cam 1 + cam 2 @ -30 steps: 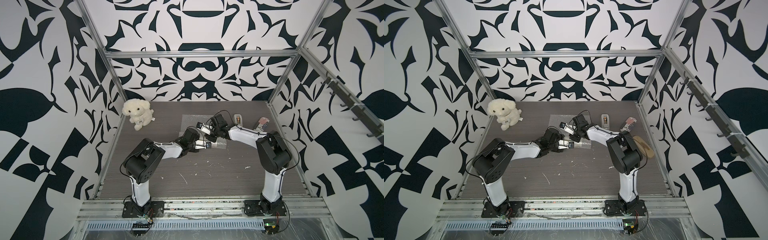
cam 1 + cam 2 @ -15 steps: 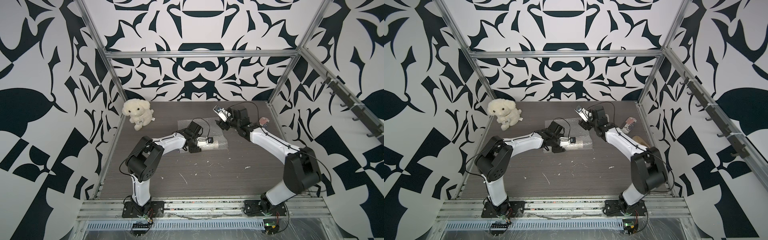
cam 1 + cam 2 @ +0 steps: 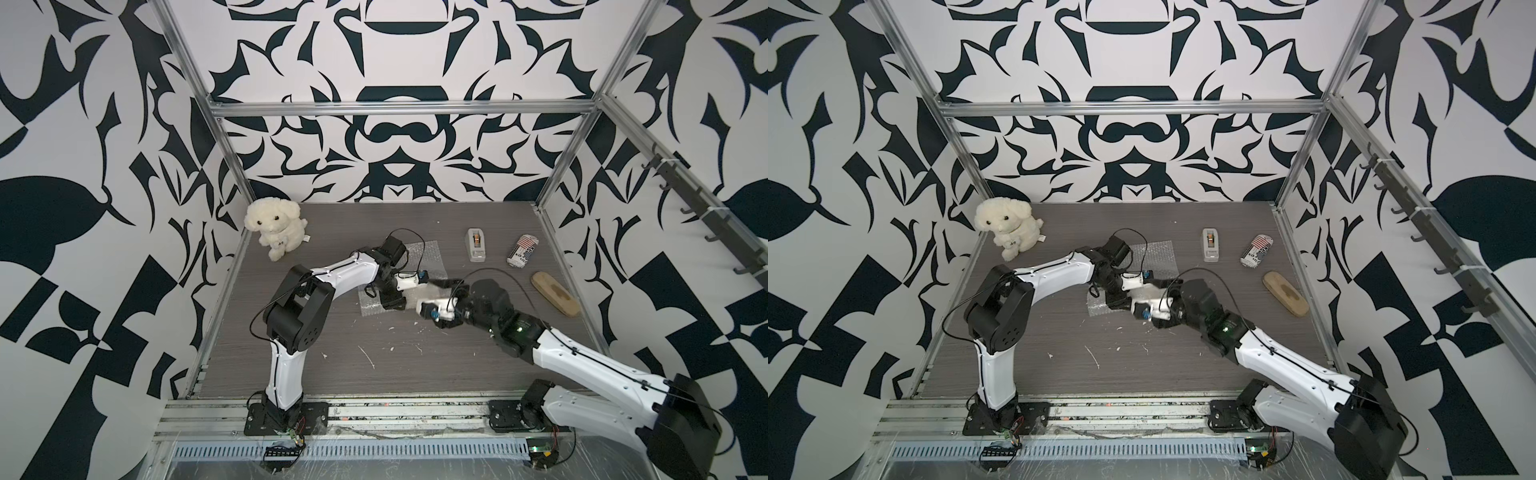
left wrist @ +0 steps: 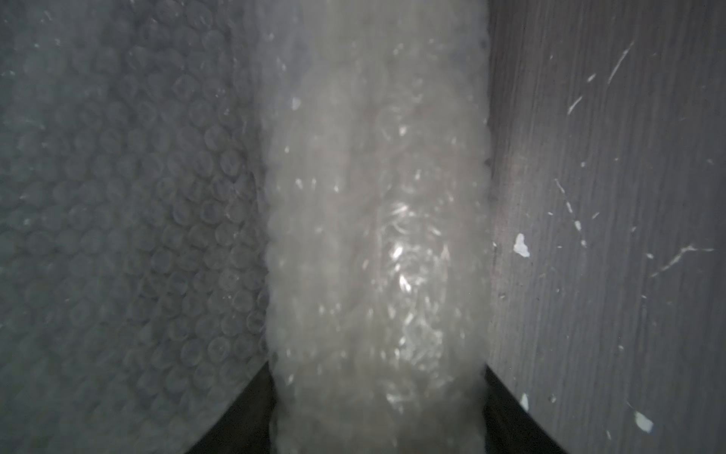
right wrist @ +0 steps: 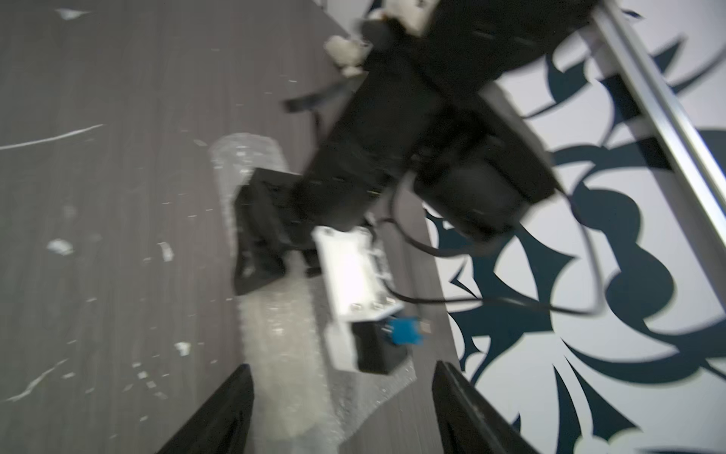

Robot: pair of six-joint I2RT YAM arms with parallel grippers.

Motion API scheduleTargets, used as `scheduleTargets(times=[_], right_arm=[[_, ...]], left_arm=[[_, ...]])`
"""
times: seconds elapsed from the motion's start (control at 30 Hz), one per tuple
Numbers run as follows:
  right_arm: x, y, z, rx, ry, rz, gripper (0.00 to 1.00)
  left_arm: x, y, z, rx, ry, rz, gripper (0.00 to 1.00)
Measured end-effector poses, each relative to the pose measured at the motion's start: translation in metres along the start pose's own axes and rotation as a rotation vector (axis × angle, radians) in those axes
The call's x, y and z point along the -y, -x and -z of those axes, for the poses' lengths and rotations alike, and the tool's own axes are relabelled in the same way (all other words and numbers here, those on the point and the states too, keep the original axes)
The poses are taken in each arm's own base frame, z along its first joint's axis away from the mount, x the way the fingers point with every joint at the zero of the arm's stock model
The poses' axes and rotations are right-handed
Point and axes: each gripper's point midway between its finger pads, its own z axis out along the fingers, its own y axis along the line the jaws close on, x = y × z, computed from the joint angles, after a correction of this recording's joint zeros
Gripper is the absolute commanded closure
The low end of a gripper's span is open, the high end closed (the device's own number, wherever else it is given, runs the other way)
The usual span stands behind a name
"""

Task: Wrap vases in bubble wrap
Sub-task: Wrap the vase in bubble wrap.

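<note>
Wrap lies mid-table: one part flat on the surface, the other rolled into a thick whitish tube. Vase sits inside that roll and shows only as a pale core through the plastic; ribs and rim not discernible. Roll lies on its side, with the flat part of the sheet along one edge and bare table along the other. Left gripper: both fingers pressed against opposite sides of the roll, pinching wrap with vase inside. Right gripper: fingers spread wide, pointing at the roll's free end and at the left wrist; this view is blurred, so contact with the wrap cannot be told. In both top views the two grippers face each other over the roll. Far side of table: plush dog in the left corner; tape dispenser and can to the right, well apart from the wrap; tan block near the right edge. White flecks scattered on the near half.
</note>
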Motion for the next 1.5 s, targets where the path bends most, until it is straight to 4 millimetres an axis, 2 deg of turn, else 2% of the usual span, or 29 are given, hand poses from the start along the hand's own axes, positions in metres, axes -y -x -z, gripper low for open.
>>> scheduleTargets(times=[0.03,0.13,0.2,0.33,0.53,0.83,1.07,1.23,1.3,1.4,1.43,1.47,1.5], right_arm=[[-0.018,-0.001,-0.003,-0.01,0.041,0.04,0.24],[-0.054,-0.01,-0.015,-0.058,0.133,0.139,0.25],[-0.067,-0.02,-0.026,-0.092,0.156,0.184,0.24],[-0.079,-0.042,-0.047,-0.162,0.16,0.25,0.24],[-0.07,-0.056,-0.07,-0.223,0.08,0.315,0.23],[-0.053,-0.08,-0.088,-0.317,0.005,0.32,0.23],[-0.04,-0.09,-0.103,-0.364,-0.009,0.339,0.25],[-0.039,-0.093,-0.108,-0.394,0.004,0.357,0.35],[-0.038,-0.093,-0.109,-0.4,0.007,0.348,0.38],[-0.038,-0.093,-0.11,-0.407,0.021,0.34,0.41],[-0.037,-0.093,-0.11,-0.411,0.028,0.339,0.42],[-0.036,-0.094,-0.111,-0.416,0.034,0.338,0.42],[-0.038,-0.094,-0.111,-0.414,0.054,0.354,0.42]], left_arm=[[0.002,0.0,0.0,0.0,-0.012,0.003,0.47],[0.009,-0.001,0.0,-0.003,-0.047,0.011,0.47],[0.01,-0.001,0.0,-0.007,-0.059,0.014,0.47],[0.011,-0.001,0.0,-0.013,-0.074,0.018,0.48],[0.013,-0.001,-0.001,-0.018,-0.104,0.027,0.48],[0.013,-0.001,-0.001,-0.024,-0.122,0.029,0.49],[0.013,-0.002,-0.001,-0.021,-0.123,0.037,0.49],[0.009,-0.003,0.0,-0.018,-0.114,0.062,0.49],[0.008,-0.003,0.0,-0.017,-0.112,0.074,0.44],[0.006,-0.004,0.001,-0.004,-0.114,0.083,0.22],[0.007,-0.006,0.0,-0.003,-0.115,0.078,0.05],[0.01,-0.01,-0.001,-0.016,-0.123,0.083,0.0],[0.012,-0.016,-0.004,-0.029,-0.126,0.1,0.01]])
